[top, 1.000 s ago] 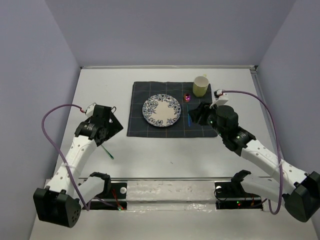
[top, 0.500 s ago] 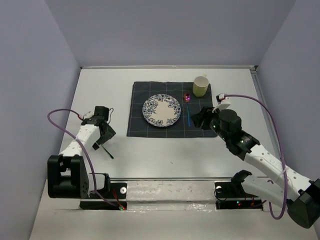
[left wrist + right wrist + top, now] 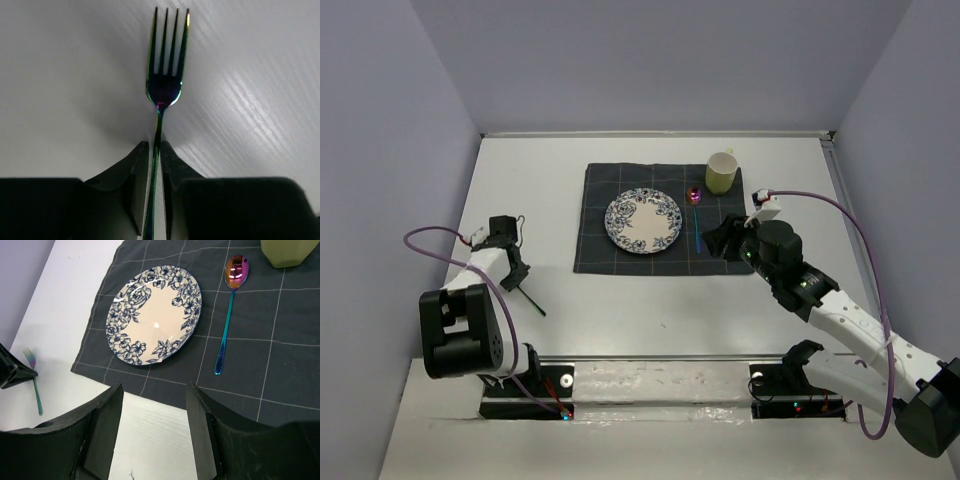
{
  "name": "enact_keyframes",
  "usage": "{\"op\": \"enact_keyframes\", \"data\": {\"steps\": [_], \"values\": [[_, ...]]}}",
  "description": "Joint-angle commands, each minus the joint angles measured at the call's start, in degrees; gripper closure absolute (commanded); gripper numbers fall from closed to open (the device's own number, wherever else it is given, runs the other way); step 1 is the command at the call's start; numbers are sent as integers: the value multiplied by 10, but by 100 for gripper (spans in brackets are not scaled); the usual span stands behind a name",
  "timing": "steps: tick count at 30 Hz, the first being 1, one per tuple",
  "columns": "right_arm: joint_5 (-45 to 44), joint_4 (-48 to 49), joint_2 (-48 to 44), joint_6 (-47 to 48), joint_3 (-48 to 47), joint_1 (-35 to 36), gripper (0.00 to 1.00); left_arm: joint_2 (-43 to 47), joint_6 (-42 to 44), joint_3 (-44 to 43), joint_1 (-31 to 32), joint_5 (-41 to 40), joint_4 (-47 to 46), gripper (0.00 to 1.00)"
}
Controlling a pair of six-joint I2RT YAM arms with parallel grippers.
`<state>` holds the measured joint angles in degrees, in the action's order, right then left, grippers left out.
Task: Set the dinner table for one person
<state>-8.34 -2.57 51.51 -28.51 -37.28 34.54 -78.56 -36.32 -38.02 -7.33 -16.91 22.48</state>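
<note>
Finding 1, the task's thing. The fork (image 3: 164, 85) is lying flat on the bare dinner table (image 3: 650, 310), off the left edge of the checked mat (image 3: 600, 250) and well apart from the plate (image 3: 643, 221). It is not yet sitting in the place setting.

Finding 2, left side. The left gripper (image 3: 155, 147) is bearing down over the fork with its jaws drawn narrow. One finger is standing on each side of the handle, just behind the neck, and they are still closing on it. The fork itself is resting on the table surface, not lifted.

Finding 3, the governing relation. In the left wrist view the fork's long axis is running straight out from between the fingers. The tines are pointing away from the gripper and the rest of the handle is passing back beneath it. In the overhead view that axis is lying on a diagonal, and the mat and plate are lying away to the right of the jaws. The left arm is plainly the nearer one.

Finding 4, right side. The right gripper (image 3: 155, 387) is hovering over the near right part of the mat with jaws wide and holding nothing. The spoon (image 3: 227, 320) is lying lengthwise on the mat to the right of the plate, and the cup (image 3: 722, 172) is standing at the mat's far right corner.

Assessment: the fork appears to be the outstanding item, and the coming move is likely a lift and a carry rightward to the strip of mat left of the plate.
</note>
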Motion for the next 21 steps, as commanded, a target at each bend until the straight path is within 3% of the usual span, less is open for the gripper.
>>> {"op": "enact_keyframes", "data": {"steps": [1,3,5,9,13,17,18,21], "values": [[-6,19,-7,1,5,-1,42,-33,27,10,-19,17,-44,84],[-7,19,-10,1,6,-1,42,-33,34,16,-29,30,-62,95],[-10,20,-12,1,7,-1,42,-31,42,20,-39,35,-70,100],[-17,19,-20,2,11,-1,42,-14,69,10,-50,42,-77,100],[-28,19,-27,5,12,-1,42,58,106,-23,-45,39,-56,100],[-49,19,-20,7,12,-1,42,135,107,-39,48,48,-104,100],[-52,19,-13,13,9,-1,42,135,107,-53,122,8,-105,100],[-53,14,-3,14,0,-1,42,94,128,-137,203,-40,-91,100]]}}
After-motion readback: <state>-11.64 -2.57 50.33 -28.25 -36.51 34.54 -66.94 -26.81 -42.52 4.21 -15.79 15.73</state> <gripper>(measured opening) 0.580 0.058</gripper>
